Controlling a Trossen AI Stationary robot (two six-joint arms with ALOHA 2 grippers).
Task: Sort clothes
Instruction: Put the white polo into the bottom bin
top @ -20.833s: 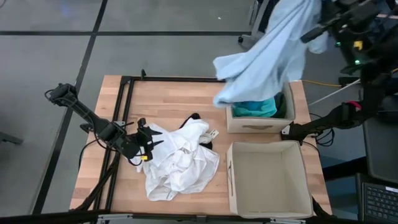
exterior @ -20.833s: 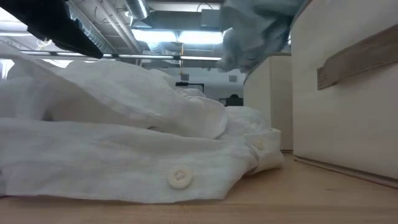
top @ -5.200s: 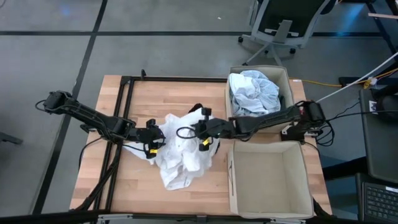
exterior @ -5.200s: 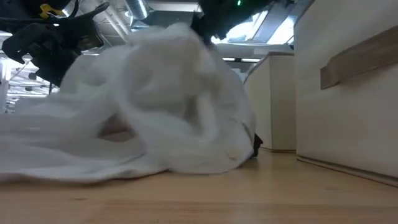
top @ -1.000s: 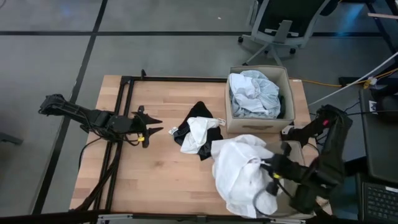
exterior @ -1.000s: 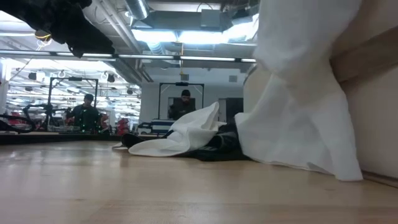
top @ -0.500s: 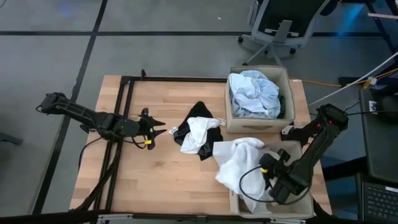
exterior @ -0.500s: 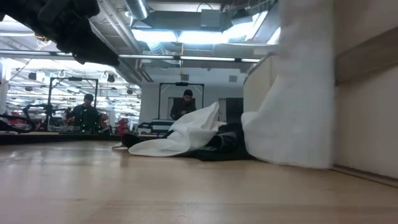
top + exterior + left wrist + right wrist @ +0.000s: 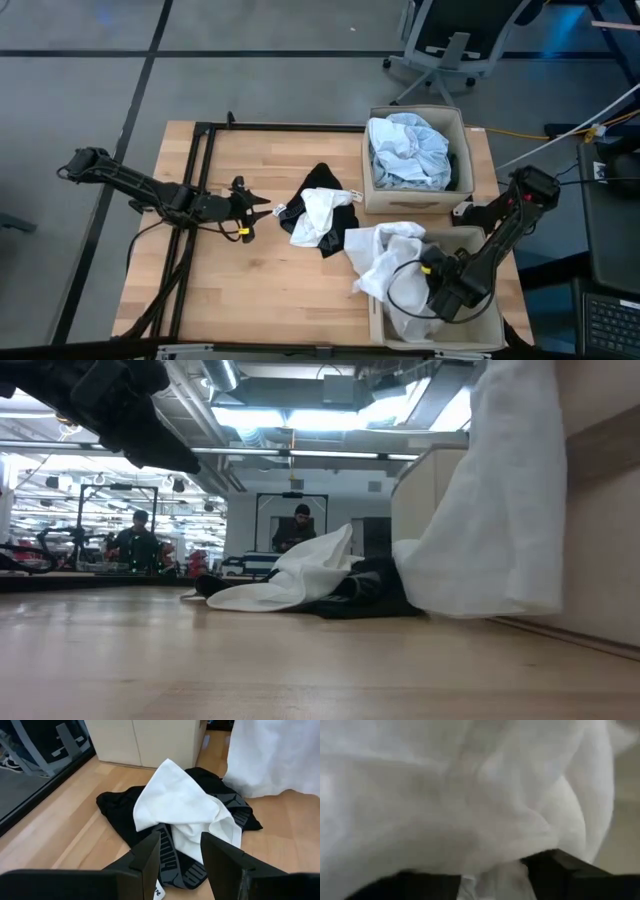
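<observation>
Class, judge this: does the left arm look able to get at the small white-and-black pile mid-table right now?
Probably yes. The left pincer is open, facing the small pile, with only bare table between; the right pincer is off over the near box.

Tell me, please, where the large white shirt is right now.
In the high view the white shirt drapes over the left wall of the near beige box, on the table's right side, with the right gripper inside that box.

Left arm: stretched low across the table's left side, pointing toward centre.
Left gripper (image 9: 262,211): fingers (image 9: 150,856) parted, nothing between them.
Right arm: bent back from the right edge.
Right gripper (image 9: 432,268): low at near right, finger state unclear.
</observation>
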